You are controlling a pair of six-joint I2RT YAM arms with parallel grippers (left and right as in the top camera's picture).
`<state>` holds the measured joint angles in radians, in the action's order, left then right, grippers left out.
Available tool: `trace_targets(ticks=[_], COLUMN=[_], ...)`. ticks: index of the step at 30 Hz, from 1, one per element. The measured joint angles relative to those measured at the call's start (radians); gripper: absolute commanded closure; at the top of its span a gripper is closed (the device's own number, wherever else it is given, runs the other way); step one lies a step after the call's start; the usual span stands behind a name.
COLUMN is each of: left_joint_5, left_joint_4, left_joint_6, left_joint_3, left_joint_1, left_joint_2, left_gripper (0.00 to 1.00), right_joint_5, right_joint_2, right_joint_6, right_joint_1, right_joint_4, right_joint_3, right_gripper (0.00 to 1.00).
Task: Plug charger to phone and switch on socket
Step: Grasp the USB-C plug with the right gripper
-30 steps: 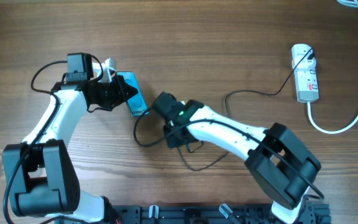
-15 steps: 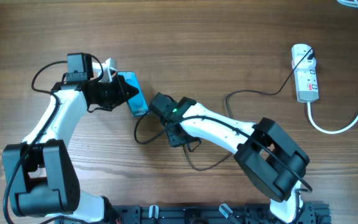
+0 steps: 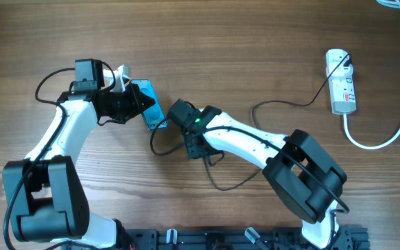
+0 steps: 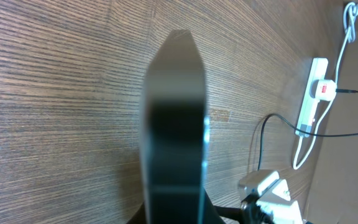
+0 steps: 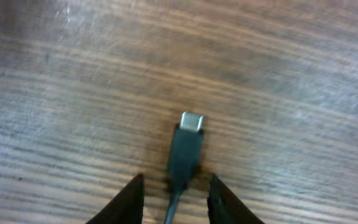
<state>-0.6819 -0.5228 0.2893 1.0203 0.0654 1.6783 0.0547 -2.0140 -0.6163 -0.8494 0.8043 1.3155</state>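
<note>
My left gripper (image 3: 135, 103) is shut on the phone (image 3: 149, 104), which it holds on its edge, teal screen showing from above. The left wrist view shows the phone (image 4: 174, 124) only as a dark slab, edge on. The charger (image 3: 294, 105) runs as a thin black cable from the socket (image 3: 340, 82) across the table. Its connector tip (image 5: 185, 148) lies on the wood between the fingers (image 5: 129, 200) of my right gripper (image 5: 176, 190), with a gap on each side. Seen from above, the right gripper (image 3: 172, 118) sits just right of the phone's lower end.
A thick white cord (image 3: 394, 132) curves from the socket toward the right table edge. The socket (image 4: 312, 93) with its red switch shows far off in the left wrist view. The charger's slack loops on the wood under my right arm (image 3: 255, 146).
My right gripper has shifted a little forward, and its fingers have drawn closer together around the connector. The left arm and the phone have stayed still.
</note>
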Motion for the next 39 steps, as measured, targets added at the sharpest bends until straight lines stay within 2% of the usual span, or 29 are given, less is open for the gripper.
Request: trace_targets(ticks=[5, 8, 13, 17, 18, 20, 25, 27, 29, 34, 39], left_joint_5=[0.000, 0.000, 0.000, 0.000, 0.000, 0.000, 0.000, 0.000, 0.000, 0.000, -0.003], left_joint_4=[0.000, 0.000, 0.001, 0.010, 0.011, 0.011, 0.011, 0.011, 0.011, 0.011, 0.011], left_joint_6=[0.000, 0.000, 0.000, 0.000, 0.000, 0.000, 0.000, 0.000, 0.000, 0.000, 0.000], left_joint_3=[0.000, 0.000, 0.000, 0.000, 0.000, 0.000, 0.000, 0.000, 0.000, 0.000, 0.000], left_joint_1=[0.000, 0.000, 0.000, 0.000, 0.000, 0.000, 0.000, 0.000, 0.000, 0.000, 0.000], left_joint_2=[0.000, 0.000, 0.000, 0.000, 0.000, 0.000, 0.000, 0.000, 0.000, 0.000, 0.000], left_gripper=[0.96, 0.96, 0.96, 0.96, 0.96, 0.96, 0.96, 0.96, 0.96, 0.96, 0.96], right_joint_5=[0.007, 0.006, 0.000, -0.094, -0.139, -0.206, -0.257, -0.248, -0.221, -0.177, -0.166], right_joint_2=[0.000, 0.000, 0.000, 0.000, 0.000, 0.000, 0.000, 0.000, 0.000, 0.000, 0.000], right_joint_6=[-0.008, -0.010, -0.003, 0.054, 0.074, 0.104, 0.131, 0.124, 0.114, 0.080, 0.072], right_joint_1=[0.008, 0.009, 0.013, 0.056, 0.079, 0.116, 0.145, 0.128, 0.111, 0.088, 0.086], right_joint_4=[-0.011, -0.017, -0.008, -0.005, -0.005, 0.006, 0.027, 0.029, 0.036, 0.049, 0.048], right_joint_3=[0.000, 0.000, 0.004, 0.005, 0.005, 0.005, 0.003, 0.004, 0.004, 0.003, 0.003], right_gripper=[0.80, 0.95, 0.96, 0.96, 0.94, 0.77, 0.61, 0.63, 0.69, 0.93, 0.96])
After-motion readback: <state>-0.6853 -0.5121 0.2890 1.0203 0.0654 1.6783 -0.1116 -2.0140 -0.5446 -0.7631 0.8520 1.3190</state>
